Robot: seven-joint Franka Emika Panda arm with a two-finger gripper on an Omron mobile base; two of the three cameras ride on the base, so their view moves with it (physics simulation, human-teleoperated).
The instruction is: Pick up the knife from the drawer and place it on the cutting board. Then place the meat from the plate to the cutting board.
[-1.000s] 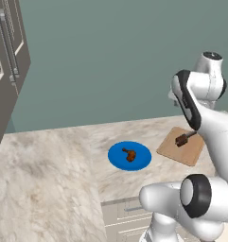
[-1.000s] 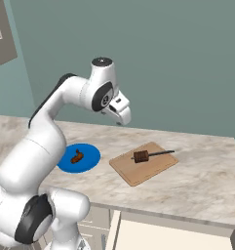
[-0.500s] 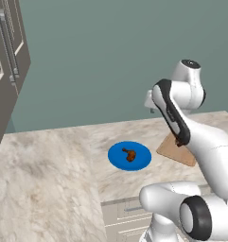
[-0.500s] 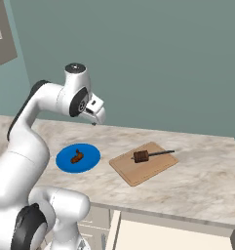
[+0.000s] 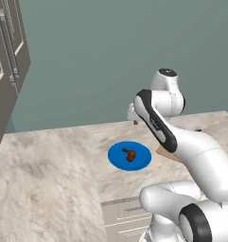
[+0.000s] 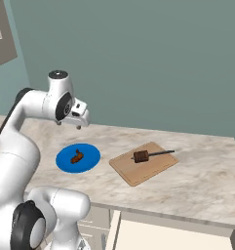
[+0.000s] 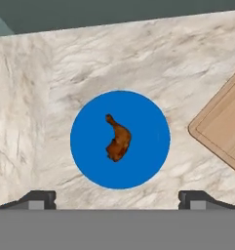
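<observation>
Gripper (image 6: 79,124) swung off cutting board (image 6: 144,163) toward 9 o'clock, now hung over plate (image 7: 120,139); fingers spread, nothing held; knife (image 6: 150,155) already boarded, meat (image 7: 118,138) pickup judged next

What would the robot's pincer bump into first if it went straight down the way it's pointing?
Probably the meat on the blue plate. The open pincer points down at it from above, though the exact line is hard to judge.

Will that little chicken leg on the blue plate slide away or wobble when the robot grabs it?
The meat looks small and lumpy, thicker at one end, so it might twist a bit between the fingers. It lies flat on the smooth plate, so a nudge would probably slide it rather than roll it. It's likely light, being tiny beside the plate.
</observation>
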